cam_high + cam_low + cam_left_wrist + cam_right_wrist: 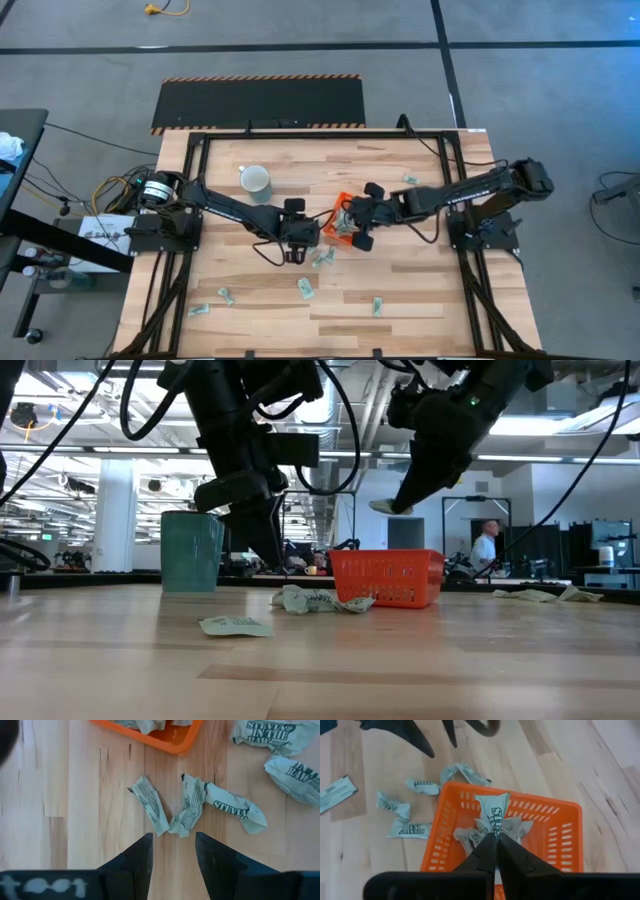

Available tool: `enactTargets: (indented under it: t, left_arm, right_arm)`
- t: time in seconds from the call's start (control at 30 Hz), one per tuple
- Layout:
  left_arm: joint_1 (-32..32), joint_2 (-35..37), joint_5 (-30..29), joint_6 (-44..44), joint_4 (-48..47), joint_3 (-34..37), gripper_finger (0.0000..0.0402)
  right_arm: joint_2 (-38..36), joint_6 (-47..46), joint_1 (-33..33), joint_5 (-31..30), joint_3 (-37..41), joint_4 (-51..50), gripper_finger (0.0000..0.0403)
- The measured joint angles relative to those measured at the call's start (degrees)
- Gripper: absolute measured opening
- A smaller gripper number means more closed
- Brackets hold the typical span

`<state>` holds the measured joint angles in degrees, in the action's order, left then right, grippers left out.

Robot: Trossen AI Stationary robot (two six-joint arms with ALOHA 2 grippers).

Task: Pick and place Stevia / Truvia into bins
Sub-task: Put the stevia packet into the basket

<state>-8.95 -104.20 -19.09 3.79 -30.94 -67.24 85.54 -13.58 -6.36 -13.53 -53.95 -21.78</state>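
Several pale green and white Stevia sachets lie flat on the wooden table; a crumpled cluster (pixel 190 809) sits just beside the orange bin (pixel 340 224), and others are scattered toward the near edge (pixel 305 288). The bin (pixel 560 835) holds a few sachets (pixel 512 827). My right gripper (pixel 492 839) hangs above the bin, shut on one sachet (pixel 492 812). My left gripper (pixel 173 839) is open and points down just above the cluster to the bin's left, touching nothing. My right gripper pinches one sachet by its end (pixel 491 831) between the two fingertips. The fingers slant down from the table's right side. The rest of the sachet sticks out past the fingertips, lifted clear above the bin (pixel 385 507).
A pale blue-green mug (pixel 256 181) stands upright left of and behind the bin. More sachets lie near the right far corner (pixel 410 180) and along the near edge (pixel 377 305). A person (pixel 487 545) stands in the room beyond the table.
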Motion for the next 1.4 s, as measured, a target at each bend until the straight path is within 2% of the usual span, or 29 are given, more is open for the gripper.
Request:
enactTargets:
  t: [0.5, 0.73, 0.93, 1.1, 1.2, 1.4]
  left_arm:
    - [0.02, 0.00, 0.42, 0.02, 0.52, 0.00, 0.0137]
    - [0.04, 0.00, 0.44, -0.03, 0.71, 0.00, 0.0137]
    - [0.04, 0.00, 0.90, -2.01, 1.93, 0.10, 0.0137]
    - [0.31, -0.02, 4.59, -5.20, 11.00, 4.69, 0.0137]
    - [0.98, -0.02, 6.84, -6.66, 17.69, 7.26, 0.0137]
    - [2.56, -0.02, 7.17, -5.97, 18.77, 8.02, 0.0137]
  right_arm:
    - [-0.02, 0.15, 1.32, 0.14, 0.00, -0.95, 0.0074]
    - [-3.12, -3.55, -0.14, -1.16, 0.01, -10.96, 0.0077]
    - [-8.50, -12.39, -9.40, -7.47, 1.04, -18.18, 0.0077]
    - [-13.06, -26.67, -19.98, -18.29, 5.19, -24.89, 0.0076]
    - [-15.93, -36.22, -25.70, -22.60, 8.42, -27.68, 0.0076]
    - [-20.06, -47.96, -32.85, -26.91, 13.07, -27.47, 0.0076]
